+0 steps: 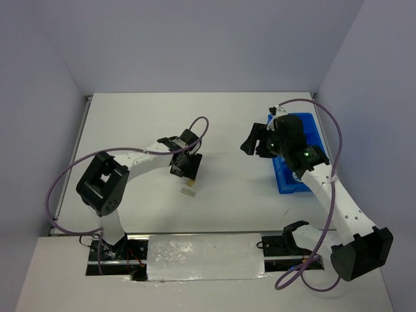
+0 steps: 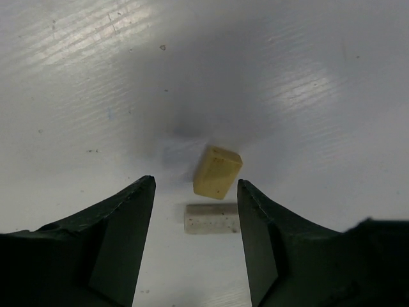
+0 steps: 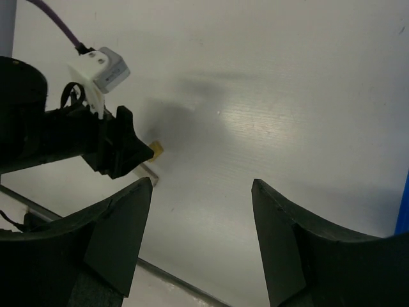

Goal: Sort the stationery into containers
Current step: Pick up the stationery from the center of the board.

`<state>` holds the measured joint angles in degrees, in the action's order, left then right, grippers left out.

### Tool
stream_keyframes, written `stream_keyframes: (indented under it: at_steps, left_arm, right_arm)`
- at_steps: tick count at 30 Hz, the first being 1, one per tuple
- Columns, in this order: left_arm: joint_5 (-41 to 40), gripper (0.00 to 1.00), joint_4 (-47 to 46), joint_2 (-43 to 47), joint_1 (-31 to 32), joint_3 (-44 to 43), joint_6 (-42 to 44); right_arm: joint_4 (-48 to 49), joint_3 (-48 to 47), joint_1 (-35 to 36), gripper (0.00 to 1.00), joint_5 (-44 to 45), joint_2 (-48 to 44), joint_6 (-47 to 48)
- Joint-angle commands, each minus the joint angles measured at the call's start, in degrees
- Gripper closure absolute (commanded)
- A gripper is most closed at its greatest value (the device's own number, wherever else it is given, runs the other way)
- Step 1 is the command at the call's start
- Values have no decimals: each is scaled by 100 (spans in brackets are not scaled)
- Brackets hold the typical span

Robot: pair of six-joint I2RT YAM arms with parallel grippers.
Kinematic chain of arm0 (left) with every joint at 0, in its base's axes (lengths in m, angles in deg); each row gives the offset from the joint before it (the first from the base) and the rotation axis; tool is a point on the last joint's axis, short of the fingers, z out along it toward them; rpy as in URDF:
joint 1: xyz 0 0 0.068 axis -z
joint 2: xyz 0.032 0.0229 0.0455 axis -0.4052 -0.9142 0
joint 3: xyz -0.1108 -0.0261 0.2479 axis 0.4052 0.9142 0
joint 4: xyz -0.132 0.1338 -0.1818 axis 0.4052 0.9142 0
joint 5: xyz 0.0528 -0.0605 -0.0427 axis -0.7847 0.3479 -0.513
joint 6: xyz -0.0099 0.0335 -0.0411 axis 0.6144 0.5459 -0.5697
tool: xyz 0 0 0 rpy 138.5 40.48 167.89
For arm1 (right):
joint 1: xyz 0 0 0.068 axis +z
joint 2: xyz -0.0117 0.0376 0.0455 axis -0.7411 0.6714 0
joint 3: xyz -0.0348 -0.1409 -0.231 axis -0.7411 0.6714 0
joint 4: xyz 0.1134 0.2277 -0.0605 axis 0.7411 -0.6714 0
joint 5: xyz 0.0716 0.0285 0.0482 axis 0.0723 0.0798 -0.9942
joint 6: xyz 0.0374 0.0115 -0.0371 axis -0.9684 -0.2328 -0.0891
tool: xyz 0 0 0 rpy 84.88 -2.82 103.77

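Observation:
A tan eraser block [image 2: 217, 171] lies tilted on the white table, with a paler grey-white block [image 2: 212, 218] just in front of it. In the top view both blocks [image 1: 189, 189] lie just below my left gripper [image 1: 184, 167]. My left gripper [image 2: 195, 181] is open and empty, its jaws standing either side of the two blocks, above them. My right gripper [image 1: 255, 143] is open and empty, left of the blue tray [image 1: 289, 182]. In the right wrist view my right gripper [image 3: 201, 184] faces the left gripper [image 3: 108, 144] and the tan block [image 3: 156, 149]. Other stationery is mostly hidden.
The right arm covers most of the blue tray, so its contents barely show; a sliver of it shows in the right wrist view [image 3: 404, 204]. Grey walls enclose the table on three sides. A purple cable loops over each arm.

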<state>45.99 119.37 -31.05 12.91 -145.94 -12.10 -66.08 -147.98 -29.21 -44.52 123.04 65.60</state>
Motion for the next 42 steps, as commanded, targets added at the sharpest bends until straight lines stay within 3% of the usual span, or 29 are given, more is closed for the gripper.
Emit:
stream_keyframes:
  at_steps: [1,10,13,14,18,20,24,28,35,42]
  left_arm:
    - [-20,34,-114,-171,123,-64,174]
    - [6,46,-325,-514,317,68,148]
    - [-2,65,-387,-619,352,112,130]
    - [6,80,-439,-628,344,130,130]
    - [76,100,-518,-321,361,42,183]
    - [190,100,-676,203,396,7,305]
    - [961,100,-1868,1347,510,305,455]
    - [1639,100,-2566,2226,677,455,508]
    - [2378,100,-2619,2378,897,113,807]
    - [2503,100,-2479,2299,915,-11,1053]
  right_arm:
    - [-253,147,37,28,8,-267,177]
    - [-499,227,29,28,176,-557,301]
    - [-491,244,29,28,132,-566,248]
    - [-491,227,37,28,80,-549,222]
    - [-639,8,-15,26,-35,-478,-120]
    - [-658,-63,-51,25,-358,-443,-575]
    - [-123,138,2,26,-1298,-329,-1631]
    - [124,174,108,27,-1555,-258,-2308]
    - [194,-151,354,30,-1942,49,-2679]
    - [397,-125,389,33,-1758,-179,-2837]
